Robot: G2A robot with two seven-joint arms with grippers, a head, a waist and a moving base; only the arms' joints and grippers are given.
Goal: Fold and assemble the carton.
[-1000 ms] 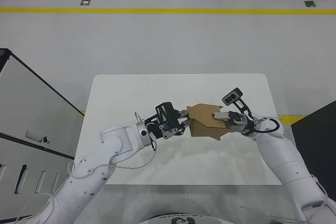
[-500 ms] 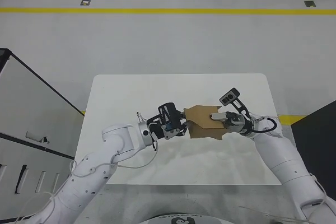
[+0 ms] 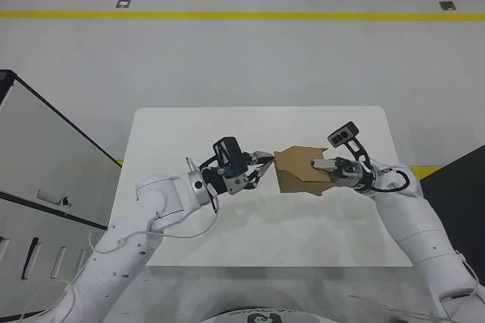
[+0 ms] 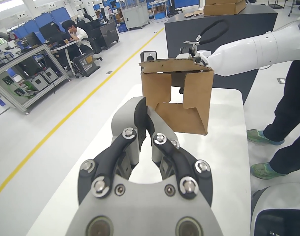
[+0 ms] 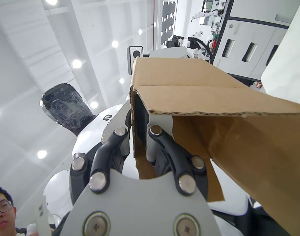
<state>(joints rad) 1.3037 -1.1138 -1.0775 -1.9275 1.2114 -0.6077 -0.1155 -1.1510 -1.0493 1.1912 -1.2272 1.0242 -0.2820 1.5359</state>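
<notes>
A brown carton [image 3: 297, 169] is held just above the middle of the white table [image 3: 226, 129], partly squared up. In the left wrist view the carton [image 4: 196, 94] shows an open end with loose flaps. My right gripper [image 3: 317, 166] grips it from the right. In the right wrist view the right gripper [image 5: 137, 124] is shut on a cardboard wall of the carton [image 5: 214, 92]. My left gripper [image 3: 261, 160] hangs just left of the carton. In its own view the left gripper [image 4: 146, 110] is shut with nothing between its fingers, its tips close to a flap corner.
A grey cabinet [image 3: 16, 161] stands left of the table and a dark counter [image 3: 469, 186] to its right. Flat cartons [image 4: 225, 1] are stacked on that counter. A person's legs [image 4: 287, 114] stand by the table's near side.
The left gripper has barely moved, its tips still at the carton's left edge. The right gripper has carried the carton slightly right and turned it more upright.
</notes>
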